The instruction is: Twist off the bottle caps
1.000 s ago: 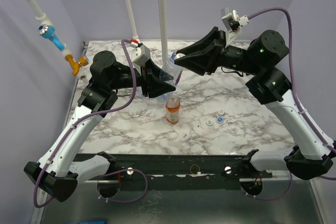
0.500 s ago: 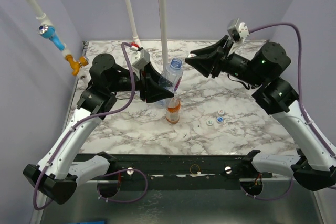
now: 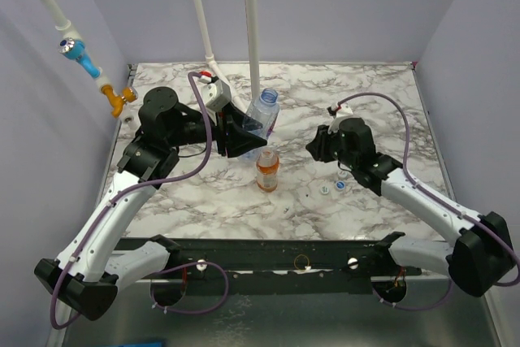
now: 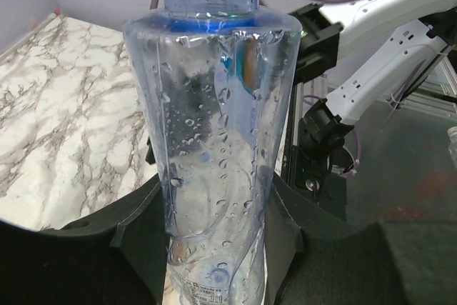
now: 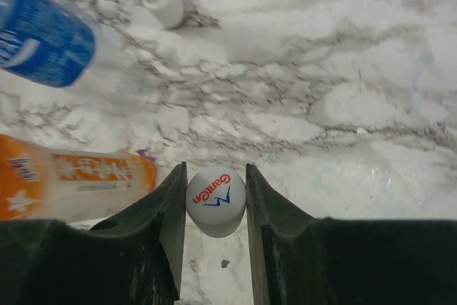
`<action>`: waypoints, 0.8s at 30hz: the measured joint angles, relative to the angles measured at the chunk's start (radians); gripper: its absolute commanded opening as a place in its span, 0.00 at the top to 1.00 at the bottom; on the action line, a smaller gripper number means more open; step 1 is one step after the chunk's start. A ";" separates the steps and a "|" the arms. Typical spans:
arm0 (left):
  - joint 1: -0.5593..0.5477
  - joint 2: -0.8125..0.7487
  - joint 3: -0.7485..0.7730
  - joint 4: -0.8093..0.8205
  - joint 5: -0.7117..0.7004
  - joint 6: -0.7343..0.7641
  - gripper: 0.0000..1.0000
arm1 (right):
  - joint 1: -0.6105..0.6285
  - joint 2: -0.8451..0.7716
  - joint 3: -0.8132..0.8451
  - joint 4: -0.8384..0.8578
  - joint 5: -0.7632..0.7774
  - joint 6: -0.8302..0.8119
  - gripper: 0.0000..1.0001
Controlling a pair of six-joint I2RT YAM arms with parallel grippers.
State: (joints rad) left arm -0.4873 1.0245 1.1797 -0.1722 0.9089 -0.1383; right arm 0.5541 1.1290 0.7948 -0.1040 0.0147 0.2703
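Marble-patterned tabletop [image 3: 382, 103], white with grey veining, enclosed by purple walls [image 3: 349, 6]. Nearest item: black rail [image 3: 268, 254] along the near edge, carrying both arm bases. Next, right of centre: three loose caps [image 3: 325, 189], small, white, lying on the marble just beside each other, with bluish insides showing. Left of these, near the table's middle: orange bottle [image 3: 267, 170], upright, labelled, filled with orange liquid. Just behind the loose caps: right gripper [image 5: 216, 176], held low over the surface, its jaws closed on a white cap [image 5: 216, 201] printed in red and blue, pinched by its sides between both fingers. The right wrist view also shows the orange bottle to its left and a blue label at the upper left. Behind and slightly left of the orange bottle: left gripper [image 4: 214, 205], jaws clamped around the lower body of a clear bottle [image 4: 214, 105], blue-tinted, droplets inside, lifted off the table and tilted with its neck toward the far right; its neck carries no cap. Farthest: two white pipes [image 3: 252, 30] rising from the back of the table, and a wall pipe [image 3: 73, 48] with blue and orange fittings at the far left.
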 measured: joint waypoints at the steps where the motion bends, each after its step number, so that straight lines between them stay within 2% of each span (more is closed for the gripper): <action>1: 0.000 -0.002 0.000 -0.002 -0.002 0.002 1.00 | 0.000 0.023 -0.031 0.014 0.024 0.014 0.93; 11: 0.001 -0.007 0.000 -0.003 -0.002 0.005 1.00 | 0.000 0.168 -0.214 0.212 0.124 0.143 0.93; 16: 0.002 -0.007 0.000 -0.003 -0.001 0.006 1.00 | 0.000 0.260 -0.217 0.252 0.154 0.179 0.82; 20: 0.002 -0.007 -0.002 -0.003 -0.001 0.006 1.00 | 0.000 0.313 -0.240 0.321 0.153 0.208 0.77; 21: 0.002 -0.007 -0.002 -0.003 -0.001 0.006 1.00 | 0.000 0.326 -0.247 0.334 0.153 0.216 0.74; 22: 0.002 -0.007 -0.002 -0.003 0.000 0.006 1.00 | 0.000 0.340 -0.252 0.344 0.153 0.224 0.67; 23: 0.002 -0.007 -0.002 -0.003 0.003 0.006 1.00 | 0.000 0.352 -0.256 0.350 0.152 0.229 0.57; 24: 0.002 -0.007 -0.002 -0.003 0.007 0.006 1.00 | 0.000 0.356 -0.259 0.365 0.152 0.232 0.43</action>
State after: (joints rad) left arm -0.4850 1.0176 1.1774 -0.1753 0.9157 -0.1326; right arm 0.5541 1.4853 0.5362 0.2611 0.1669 0.5022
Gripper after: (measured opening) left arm 0.478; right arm 0.342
